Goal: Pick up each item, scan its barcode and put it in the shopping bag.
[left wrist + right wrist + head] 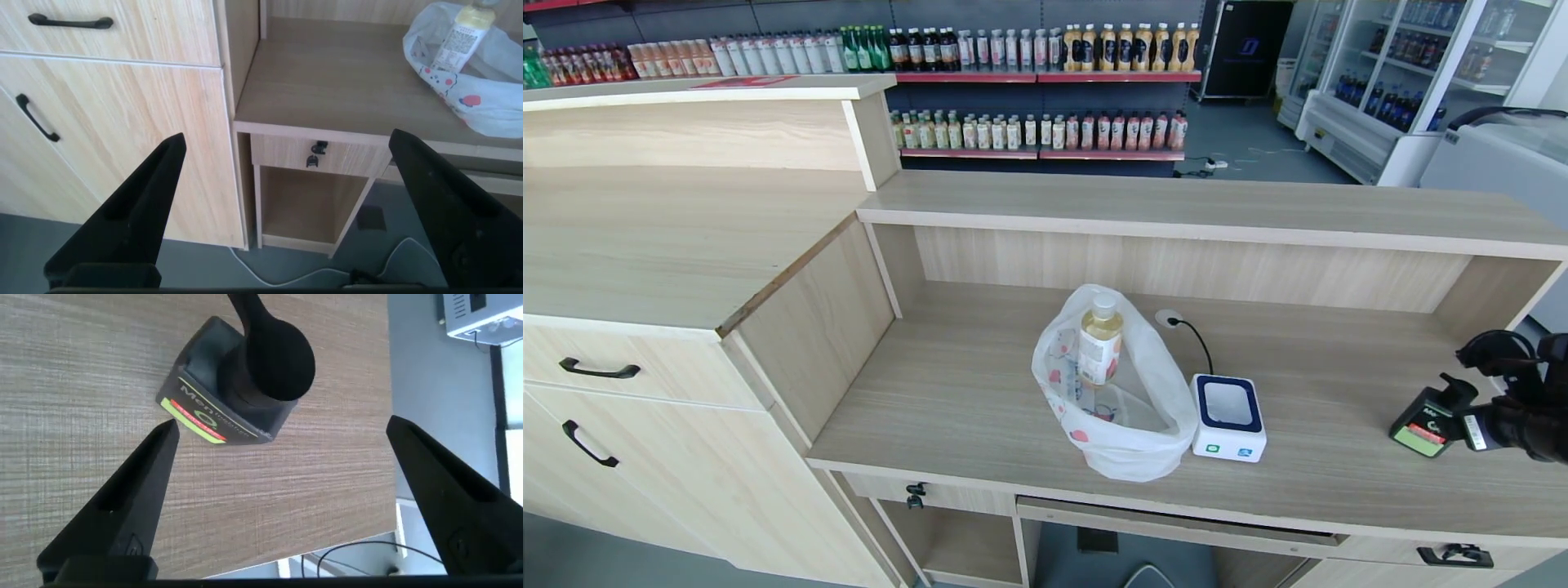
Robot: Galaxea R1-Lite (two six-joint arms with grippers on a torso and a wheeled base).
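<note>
So one item looks done: a clear plastic bottle of pale yellow drink with a white cap (1100,343) stands inside the white plastic shopping bag with red prints (1131,445), around the middle of the light wood bench (964,408). The small white box scanner with the dark blue frame (1228,416) sits just beside the bag, on the robot's right.

I'd say the step in hand is the pickup of the next item, a dark grey container with a black rounded cap and a green-and-red label (1425,426). It's on the bench well to the right of the scanner, near the front edge. I can't tell if it's lying down or just tilted.

The right gripper (282,431) hovers over that container with its fingers spread wide and nothing in them, no contact that I can see. Next move, my guess: come down so the fingers straddle the dark body rather than the round cap, close, then carry it over to the scanner window with the barcode facing it.

The left gripper (288,139) is held high off the bench's left front corner, beside the cabinet doors, fingers also wide apart and empty.
</note>
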